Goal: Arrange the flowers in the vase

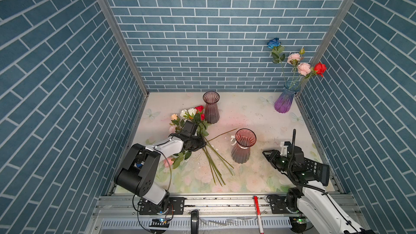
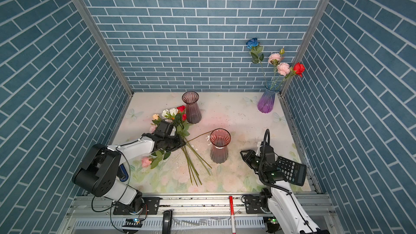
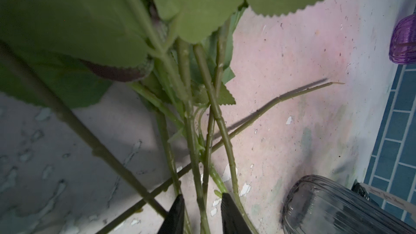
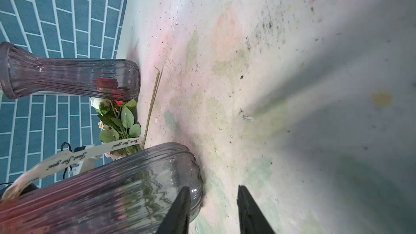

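My left gripper [image 3: 202, 214] straddles green stems [image 3: 191, 131] of the flowers [image 1: 191, 111] heaped on the table [image 1: 258, 118] beside the dark vase [image 1: 211, 109], its 2 fingers apart and pinching nothing. My right gripper [image 4: 212, 210] hangs spread and empty just beside the pink vase [image 1: 242, 147]. Blue, pink and red blooms [image 1: 304, 68] stand in the blue-purple vase [image 1: 284, 101] at the far right corner.

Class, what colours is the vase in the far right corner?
The vase fades from blue neck to purple base; clearest in a top view.
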You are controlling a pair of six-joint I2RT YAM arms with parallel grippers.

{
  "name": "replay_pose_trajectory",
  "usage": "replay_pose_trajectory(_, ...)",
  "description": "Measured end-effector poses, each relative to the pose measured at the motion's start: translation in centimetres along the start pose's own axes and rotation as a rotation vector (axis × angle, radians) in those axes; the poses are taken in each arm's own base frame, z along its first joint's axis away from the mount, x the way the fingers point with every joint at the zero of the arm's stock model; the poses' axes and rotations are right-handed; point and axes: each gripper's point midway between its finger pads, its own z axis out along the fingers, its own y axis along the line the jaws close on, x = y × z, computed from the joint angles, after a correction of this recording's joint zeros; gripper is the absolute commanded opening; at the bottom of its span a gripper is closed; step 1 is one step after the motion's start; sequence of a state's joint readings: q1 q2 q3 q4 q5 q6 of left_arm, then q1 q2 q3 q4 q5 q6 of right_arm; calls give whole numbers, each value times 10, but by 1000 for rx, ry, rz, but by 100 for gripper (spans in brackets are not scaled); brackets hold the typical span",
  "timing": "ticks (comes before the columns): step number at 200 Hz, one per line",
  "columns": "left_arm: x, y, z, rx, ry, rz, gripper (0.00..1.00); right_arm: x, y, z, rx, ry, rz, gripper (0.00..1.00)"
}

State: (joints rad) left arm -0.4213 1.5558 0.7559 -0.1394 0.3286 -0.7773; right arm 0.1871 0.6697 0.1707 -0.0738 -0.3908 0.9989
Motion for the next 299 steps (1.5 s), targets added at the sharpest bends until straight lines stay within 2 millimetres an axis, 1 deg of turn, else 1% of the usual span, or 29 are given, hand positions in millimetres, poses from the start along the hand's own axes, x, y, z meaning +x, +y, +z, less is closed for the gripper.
replay_pose_trajectory(11, -1, 1, 2, -8, 1, 0, 29, 0, 0, 0, 0, 0, 0, 37)
replay_pose_trajectory(61, -2, 3, 4, -19, 0, 0, 6, 0, 0, 0, 0, 1, 2, 37)
replay_pose_trajectory(77, -3, 2, 4, -16, -4, 5, 1, 0, -1, 0, 3, 2, 4, 37)
replay_pose_trajectory(97, -5, -1, 0, -7, -20, 3, 0, 0, -1, 0, 3, 3, 4, 37)
replay_pose_trajectory(117, -13, -11, -15, 20, -66, 17, 0, 0, -1, 0, 3, 2, 5, 37)
replay_pose_trajectory(145, -28, -32, -51, 86, -171, 45, 0, 0, -1, 0, 3, 2, 5, 37)
replay_pose_trajectory(186, -39, -59, -106, 191, -306, 91, 0, 0, -1, 0, 3, 1, 4, 37)
replay_pose_trajectory(204, -41, -74, -135, 256, -370, 125, 0, -1, 0, 0, 0, -1, 3, 37)
replay_pose_trajectory(232, -44, -100, -185, 372, -480, 172, 0, -1, 1, -1, -4, -4, 1, 37)
replay_pose_trajectory(251, -50, -129, -223, 474, -549, 202, 0, -1, 0, -1, -3, -3, 2, 37)
replay_pose_trajectory(272, -54, -171, -264, 597, -615, 255, 0, -1, 0, -1, -1, -2, 2, 37)
replay_pose_trajectory(285, -51, -199, -285, 660, -637, 304, 0, 0, -1, 0, 1, 0, 4, 37)
replay_pose_trajectory(299, -46, -231, -302, 705, -657, 377, 0, 0, -2, 0, 5, 3, 6, 37)
